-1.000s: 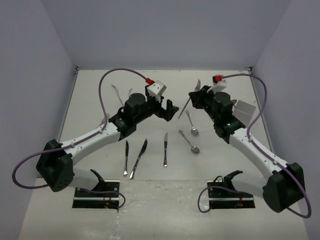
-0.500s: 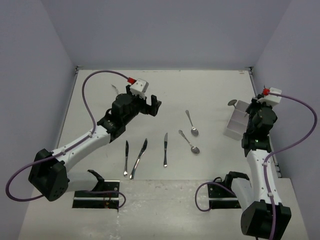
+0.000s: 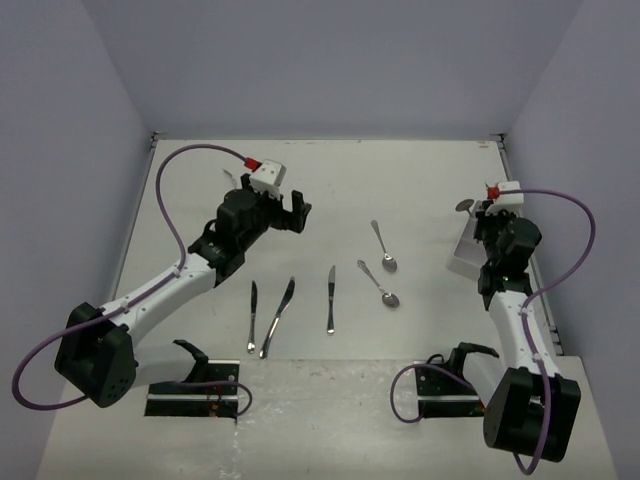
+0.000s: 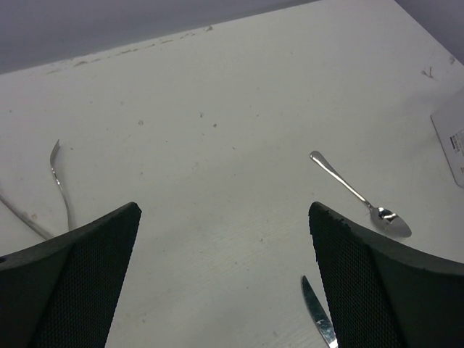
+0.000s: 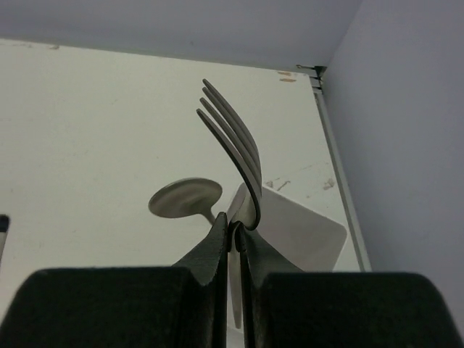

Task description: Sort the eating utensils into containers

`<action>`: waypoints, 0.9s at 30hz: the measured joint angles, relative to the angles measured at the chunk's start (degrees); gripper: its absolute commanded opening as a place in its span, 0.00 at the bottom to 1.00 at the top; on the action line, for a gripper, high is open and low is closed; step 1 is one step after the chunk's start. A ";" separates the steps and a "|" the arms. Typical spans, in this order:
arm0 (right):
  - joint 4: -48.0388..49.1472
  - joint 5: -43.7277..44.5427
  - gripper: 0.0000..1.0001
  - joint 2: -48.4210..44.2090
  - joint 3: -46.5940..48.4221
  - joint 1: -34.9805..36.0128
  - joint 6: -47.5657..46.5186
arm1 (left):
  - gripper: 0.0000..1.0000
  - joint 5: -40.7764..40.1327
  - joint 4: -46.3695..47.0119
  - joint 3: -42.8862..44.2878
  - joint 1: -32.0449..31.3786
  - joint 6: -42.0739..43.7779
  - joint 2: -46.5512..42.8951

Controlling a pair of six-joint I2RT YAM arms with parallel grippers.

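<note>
My right gripper (image 5: 233,226) is shut on the handle of a silver fork (image 5: 233,152), tines pointing up, just above the pale white container (image 5: 308,235). A spoon bowl (image 5: 185,197) sticks out of that container. In the top view the right gripper (image 3: 484,222) hangs over the container (image 3: 461,258) at the right edge. My left gripper (image 3: 298,213) is open and empty above the table's left-middle. In its wrist view (image 4: 225,214) a spoon (image 4: 359,196) lies ahead to the right, a knife tip (image 4: 317,312) by the right finger, and a fork (image 4: 61,181) to the left.
Three knives (image 3: 252,315) (image 3: 278,315) (image 3: 330,298) and two spoons (image 3: 382,245) (image 3: 380,284) lie in the table's middle. More forks (image 3: 232,180) lie behind the left arm, partly hidden. Grey walls close in on three sides.
My right arm swung from the table's middle to the right edge with the fork and now holds it over the container. My left gripper drew back a little to the left.
</note>
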 measured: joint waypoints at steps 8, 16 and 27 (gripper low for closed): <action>-2.05 -6.49 0.11 0.17 -0.02 -0.13 -3.48 | 1.00 -0.79 0.11 -0.22 0.28 0.48 0.00; -9.03 -8.44 0.56 3.80 3.91 -0.22 -5.31 | 1.00 -2.54 0.28 -0.22 1.22 0.92 0.00; -17.66 -7.85 0.99 -5.22 10.80 -0.24 2.21 | 1.00 3.32 -0.11 0.04 1.33 8.41 2.29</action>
